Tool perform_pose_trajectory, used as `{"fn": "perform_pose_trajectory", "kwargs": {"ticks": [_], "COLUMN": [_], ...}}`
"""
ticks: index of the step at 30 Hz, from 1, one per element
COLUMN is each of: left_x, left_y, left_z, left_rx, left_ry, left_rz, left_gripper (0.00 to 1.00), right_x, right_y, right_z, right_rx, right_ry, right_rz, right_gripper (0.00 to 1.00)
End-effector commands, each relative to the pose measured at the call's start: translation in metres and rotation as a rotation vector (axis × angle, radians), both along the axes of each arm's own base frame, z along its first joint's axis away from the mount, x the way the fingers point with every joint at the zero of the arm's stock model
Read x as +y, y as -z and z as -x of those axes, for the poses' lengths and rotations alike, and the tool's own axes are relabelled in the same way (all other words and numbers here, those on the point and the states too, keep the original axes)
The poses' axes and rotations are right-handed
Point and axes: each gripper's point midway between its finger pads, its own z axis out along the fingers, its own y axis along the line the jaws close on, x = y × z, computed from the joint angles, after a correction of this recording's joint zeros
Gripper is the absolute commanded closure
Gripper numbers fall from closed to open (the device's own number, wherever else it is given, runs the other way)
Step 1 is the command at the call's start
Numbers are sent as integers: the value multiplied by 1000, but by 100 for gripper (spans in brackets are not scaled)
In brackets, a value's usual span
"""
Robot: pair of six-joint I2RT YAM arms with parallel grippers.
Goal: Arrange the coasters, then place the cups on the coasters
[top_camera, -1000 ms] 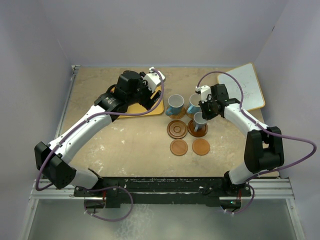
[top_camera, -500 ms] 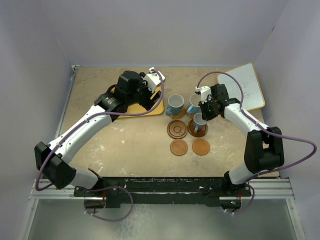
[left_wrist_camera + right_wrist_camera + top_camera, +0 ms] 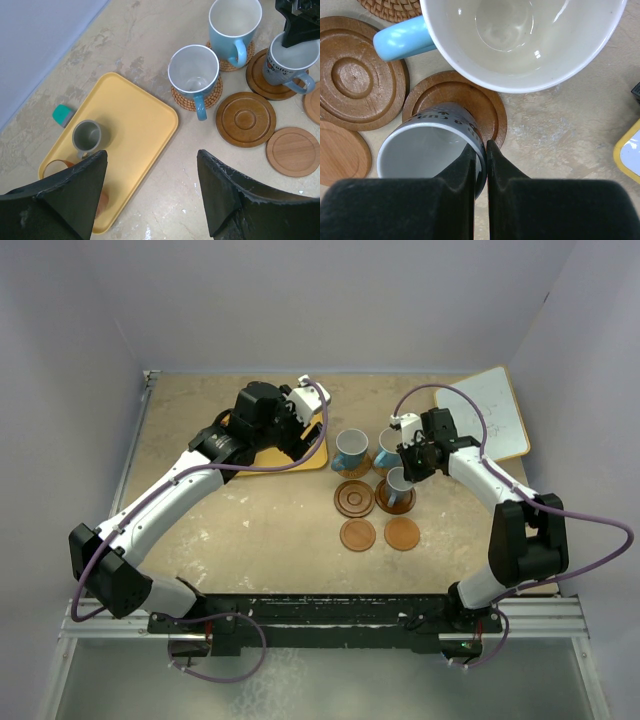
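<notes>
Pinching mug (image 3: pixel 420 155) rim tight in right gripper (image 3: pixel 481 145) to seat it on coaster (image 3: pixel 487 102), hovering left gripper (image 3: pixel 150 165) wide open, empty, over tray (image 3: pixel 140 115) for grey cup (image 3: pixel 86 136).

A robotics lab test cell, not a home. A beige, stone-patterned table (image 3: pixel 250 530) sits boxed in on three sides by plain pale lavender walls (image 3: pixel 330 300) with no windows or decoration. Two white-and-black robot arms, the left arm (image 3: pixel 170 495) and the right arm (image 3: pixel 500 490), are bolted to an aluminium rail (image 3: pixel 320 625) along the near edge, with purple cables (image 3: pixel 590 530) looping off them. The only household things are props laid out on the table: mugs (image 3: pixel 194 70), coasters (image 3: pixel 245 119), a yellow tray (image 3: pixel 135 130) and a small whiteboard (image 3: pixel 495 410).
</notes>
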Motion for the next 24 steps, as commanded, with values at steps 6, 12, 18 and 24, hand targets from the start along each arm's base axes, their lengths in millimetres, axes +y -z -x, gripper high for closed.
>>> {"fn": "perform_pose_trajectory", "kwargs": {"ticks": [6,12,18,24], "left_x": [2,2,3,3], "left_y": [-24,-24,-24,-24], "left_z": [3,3,4,4], "left_rx": [-56,-55,-55,-55], "left_ry": [17,18,18,20], "left_rz": [35,36,34,33], "left_gripper": [30,30,30,29], "right_x": [-7,-4,-4,-4], "right_y": [-25,-19,-19,-20], "right_z": [-8,-7,-7,-6], "right_rx": [-79,-58,-58,-55], "right_ry": [19,15,12,13], "right_rz": [22,14,16,12], "right_gripper": [100,100,92,81]}}
